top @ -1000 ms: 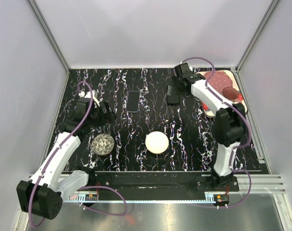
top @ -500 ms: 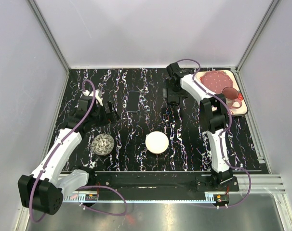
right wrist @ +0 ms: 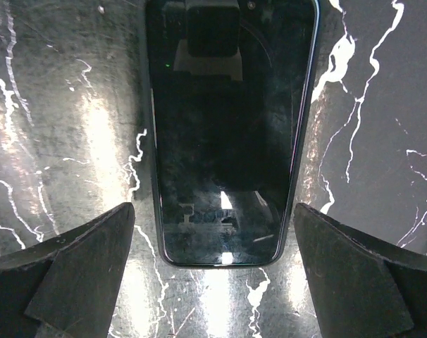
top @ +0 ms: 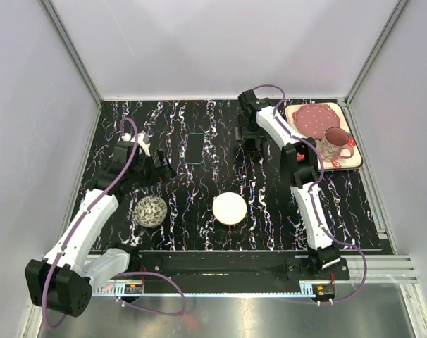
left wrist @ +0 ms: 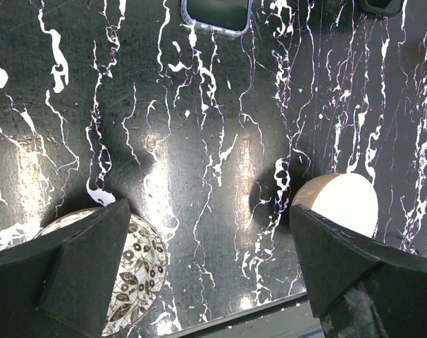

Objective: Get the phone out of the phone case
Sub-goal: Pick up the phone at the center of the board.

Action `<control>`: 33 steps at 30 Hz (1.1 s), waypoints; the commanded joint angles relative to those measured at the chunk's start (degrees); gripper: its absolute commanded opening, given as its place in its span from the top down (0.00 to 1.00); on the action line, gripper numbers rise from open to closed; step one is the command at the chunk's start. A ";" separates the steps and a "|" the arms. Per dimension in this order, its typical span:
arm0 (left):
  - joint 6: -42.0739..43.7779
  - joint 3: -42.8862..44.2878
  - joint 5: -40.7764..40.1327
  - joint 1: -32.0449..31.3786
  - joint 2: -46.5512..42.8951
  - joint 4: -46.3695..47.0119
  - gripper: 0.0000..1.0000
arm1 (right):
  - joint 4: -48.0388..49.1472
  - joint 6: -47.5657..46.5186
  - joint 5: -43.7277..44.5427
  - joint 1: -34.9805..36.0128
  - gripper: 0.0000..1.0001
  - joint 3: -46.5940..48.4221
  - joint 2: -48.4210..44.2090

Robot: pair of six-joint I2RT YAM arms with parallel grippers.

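Desk (top: 270,211): black with white marble veins; it carries everything below
Tray (top: 345,164): pale, at the far right corner of the desk, holding a plate and a mug
Plate (top: 312,118): pink, on the far part of the tray
Phone case (top: 194,148): pale-rimmed with a dark middle, flat on the desk left of centre toward the back; whether anything sits inside it cannot be told
Phone (right wrist: 227,127): dark, screen up, flat on the desk under the right claw, between the phone case and the tray and apart from both
Cream disc (top: 230,208): round, near the middle of the desk, closer to the arm bases than the phone case
Patterned bowl (top: 151,211): round, left of the cream disc, near the left arm
Mug (top: 331,144): pinkish, on the near part of the tray, beside the plate
Right claw (right wrist: 213,208): released, fingers spread wide on either side of the phone's near end, not gripping it
Left claw (left wrist: 208,211): released and empty, over bare desk behind the patterned bowl
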 commanded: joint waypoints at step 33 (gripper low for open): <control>-12.44 13.89 2.23 0.51 15.10 -2.76 0.01 | 12.62 6.24 -11.80 -1.25 0.52 -26.94 -17.63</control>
